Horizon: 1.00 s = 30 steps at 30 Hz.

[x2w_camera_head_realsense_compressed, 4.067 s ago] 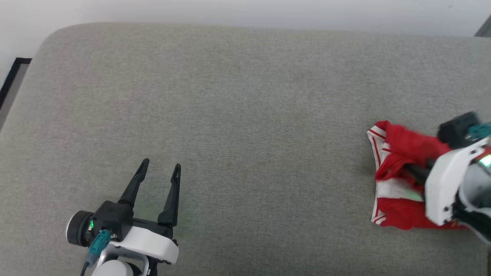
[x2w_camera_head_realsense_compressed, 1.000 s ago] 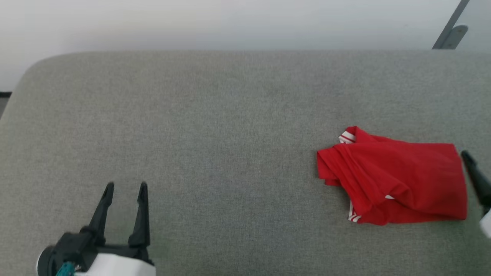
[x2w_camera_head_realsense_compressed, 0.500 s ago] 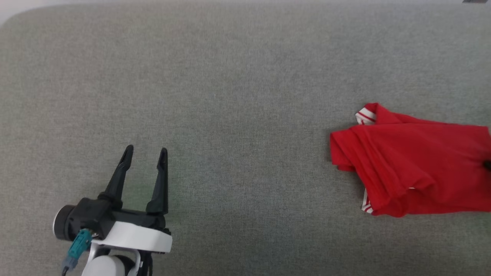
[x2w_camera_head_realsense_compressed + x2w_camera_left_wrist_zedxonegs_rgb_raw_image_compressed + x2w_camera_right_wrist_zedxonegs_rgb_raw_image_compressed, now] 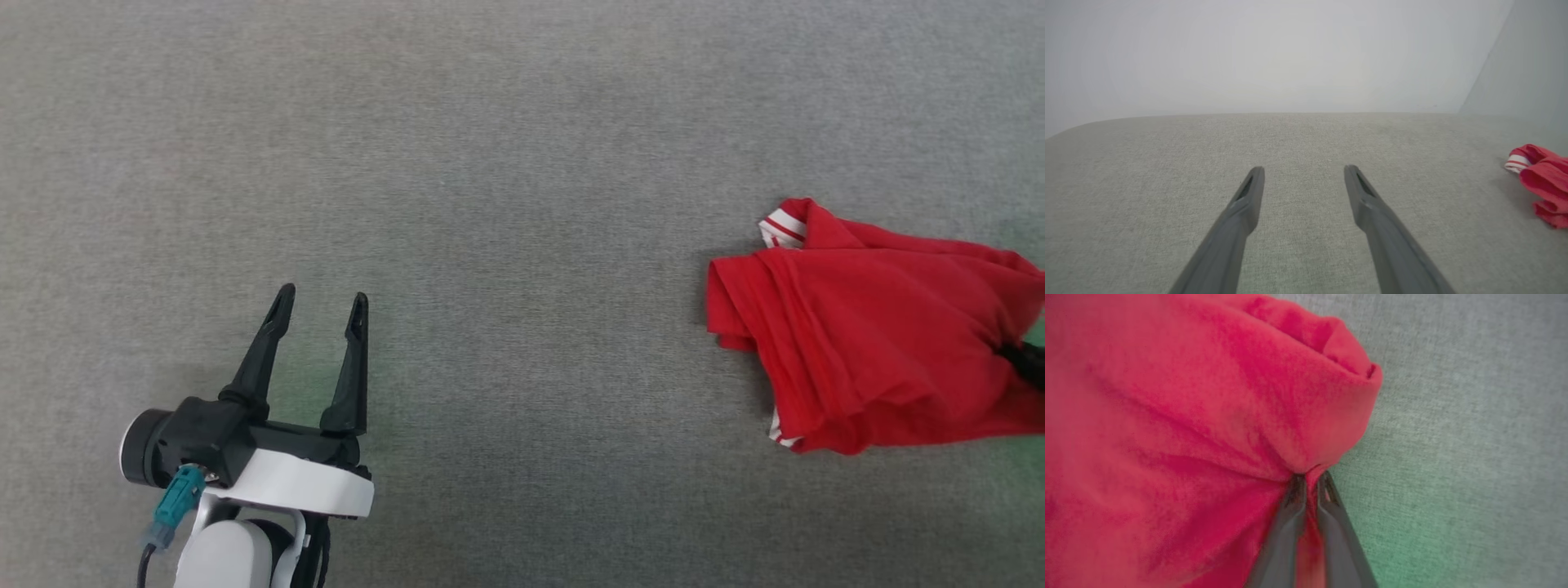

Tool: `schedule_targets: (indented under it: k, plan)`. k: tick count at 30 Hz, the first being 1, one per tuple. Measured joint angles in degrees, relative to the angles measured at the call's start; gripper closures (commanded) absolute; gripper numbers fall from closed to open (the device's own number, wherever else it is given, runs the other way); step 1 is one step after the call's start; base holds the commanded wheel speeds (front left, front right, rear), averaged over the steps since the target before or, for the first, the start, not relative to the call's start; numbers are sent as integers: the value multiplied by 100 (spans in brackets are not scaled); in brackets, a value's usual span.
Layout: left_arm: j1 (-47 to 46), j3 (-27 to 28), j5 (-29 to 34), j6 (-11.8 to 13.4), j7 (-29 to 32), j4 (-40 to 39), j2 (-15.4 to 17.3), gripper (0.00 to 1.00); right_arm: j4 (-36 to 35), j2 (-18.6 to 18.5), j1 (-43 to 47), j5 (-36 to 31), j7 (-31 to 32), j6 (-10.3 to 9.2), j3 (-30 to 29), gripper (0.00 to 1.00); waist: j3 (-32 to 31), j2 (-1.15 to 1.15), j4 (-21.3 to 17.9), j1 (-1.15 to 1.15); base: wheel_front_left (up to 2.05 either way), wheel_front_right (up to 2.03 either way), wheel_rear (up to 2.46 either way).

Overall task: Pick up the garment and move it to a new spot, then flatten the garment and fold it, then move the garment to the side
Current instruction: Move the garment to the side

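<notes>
The garment, a bright red shirt with white striped sleeve ends, lies bunched at the right of the grey cushion. In the right wrist view my right gripper is shut on a pinched fold of the garment at its edge. A dark bit of that gripper pokes in at the head view's right edge. My left gripper stands open over bare cushion at the lower left, far from the cloth. The left wrist view shows its fingers spread with nothing between them, and the garment at the far right.
The grey fabric cushion spreads wide between the two grippers. A pale wall rises behind the cushion's far edge in the left wrist view.
My right gripper has closed on the garment's right edge, and the cloth there has bunched up. The head camera has tilted down, so the wall has left the picture. The left gripper stays open.
</notes>
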Motion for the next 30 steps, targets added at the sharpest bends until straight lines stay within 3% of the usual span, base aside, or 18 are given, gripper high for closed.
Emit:
schedule_targets:
  k: [9,15,21,30]
  plan:
    - [-294,-159,38,0,0,5,191,0,355,102,-154,211,-995,22,-115,100,75,0,-392,0,0,0,0]
    - [-776,-397,32,0,0,-76,354,0,846,-232,-421,165,-1744,2,-686,100,257,0,-730,0,0,0,0]
    - [-1588,-789,58,0,0,-148,516,0,1648,-547,-1057,-420,-2496,1,-1307,100,656,0,-964,0,0,0,0]
    - [-2678,-1035,104,0,0,-328,465,0,3034,-458,-2098,-1118,-3175,-1,-1768,100,1294,0,-1050,0,0,0,0]
